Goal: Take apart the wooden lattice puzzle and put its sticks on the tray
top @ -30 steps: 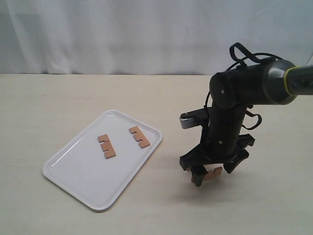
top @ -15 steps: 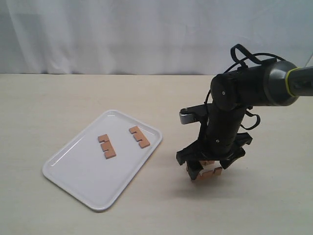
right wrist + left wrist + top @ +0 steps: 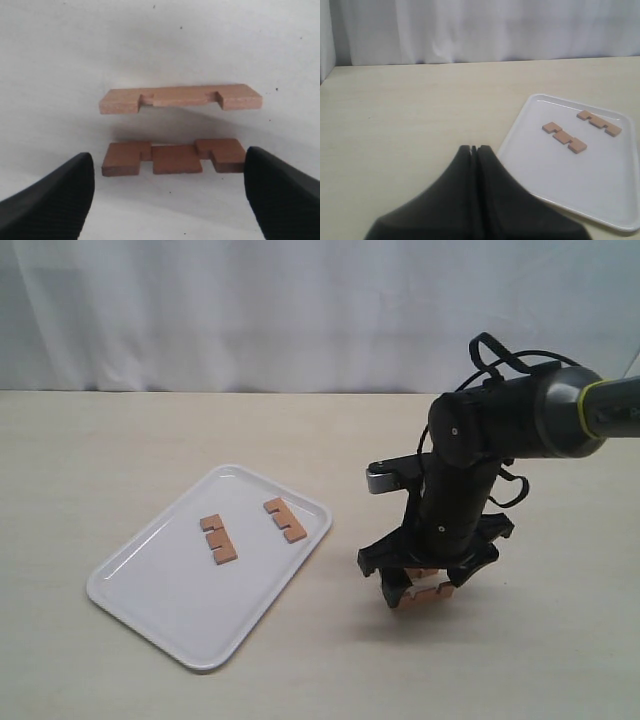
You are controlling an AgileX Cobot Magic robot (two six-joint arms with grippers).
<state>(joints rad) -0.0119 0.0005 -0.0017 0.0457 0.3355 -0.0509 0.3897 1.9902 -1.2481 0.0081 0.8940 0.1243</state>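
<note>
Sticks (image 3: 172, 157) not yet moved lie side by side on the bench (image 3: 100, 440), between the right gripper's (image 3: 167, 167) wide-apart jaws, ready for pickup, two others are on the tray (image 3: 160, 590), and the left gripper (image 3: 474, 150) is pressed together, idle.

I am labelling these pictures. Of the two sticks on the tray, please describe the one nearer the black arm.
Start at the white tray, left of the black arm. Two sticks lie flat on it. The right stick sits beside the rim toward the arm; the left stick lies nearer the middle.
</note>
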